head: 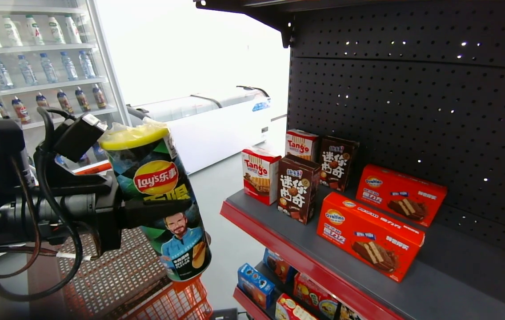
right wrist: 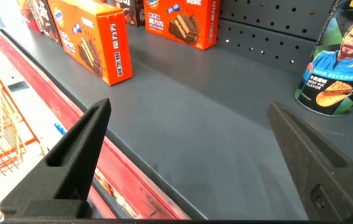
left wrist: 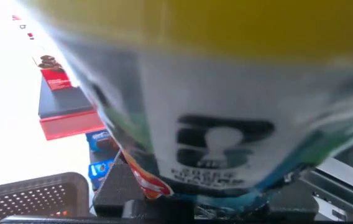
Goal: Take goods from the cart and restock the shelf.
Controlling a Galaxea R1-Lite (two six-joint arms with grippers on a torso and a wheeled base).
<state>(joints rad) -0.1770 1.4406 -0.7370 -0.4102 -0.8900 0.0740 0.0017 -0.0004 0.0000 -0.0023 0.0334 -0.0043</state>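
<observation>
Left gripper (head: 154, 209): you see it clamped on the chips can (head: 157, 178), slightly tilted, above the red cart (head: 170, 302).
Right gripper (right wrist: 189, 109): your jaws stand spread over the shelf (right wrist: 183, 130), near a second chips can (right wrist: 335, 68).

Left pincer (head: 154, 208) clamped round chip can (head: 156, 177), arm level; right pincer (right wrist: 189, 158) spread wide open.

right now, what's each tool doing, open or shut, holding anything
Left tool: shut on the chips can.
Right tool: open, empty, facing the shelf.
</observation>
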